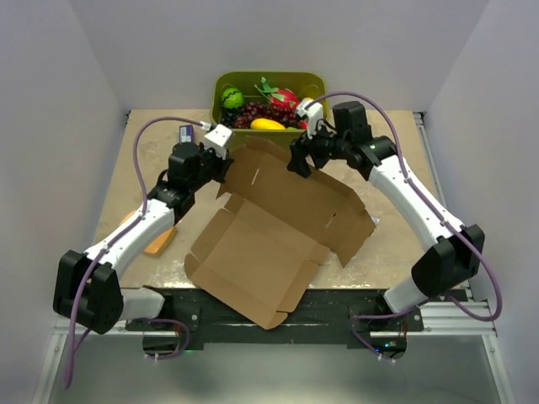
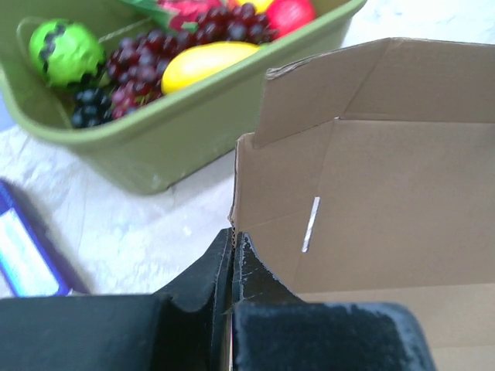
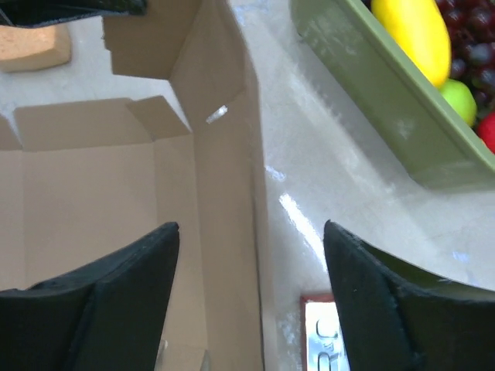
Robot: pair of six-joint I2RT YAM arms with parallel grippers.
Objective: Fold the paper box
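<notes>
You have one paper box (image 1: 269, 227), lying open just in front of one olive-green tub (image 1: 221, 88). Your left gripper (image 2: 232, 247) is clenched on the box flap nearest the tub. Your right gripper (image 3: 249, 232) is released, with its jaws apart on either side of that flap. The table (image 1: 396, 168) is beige and the walls (image 1: 50, 84) are pale.

No readable text; blue packet's (image 2: 27, 251) print blurred

The pale tabletop (image 1: 383, 252) carries the paper box (image 1: 269, 227) at its middle, a green tub (image 1: 269, 76) at the far edge, and a blue packet (image 1: 186, 133) and orange block (image 1: 160, 242) leftward.
</notes>
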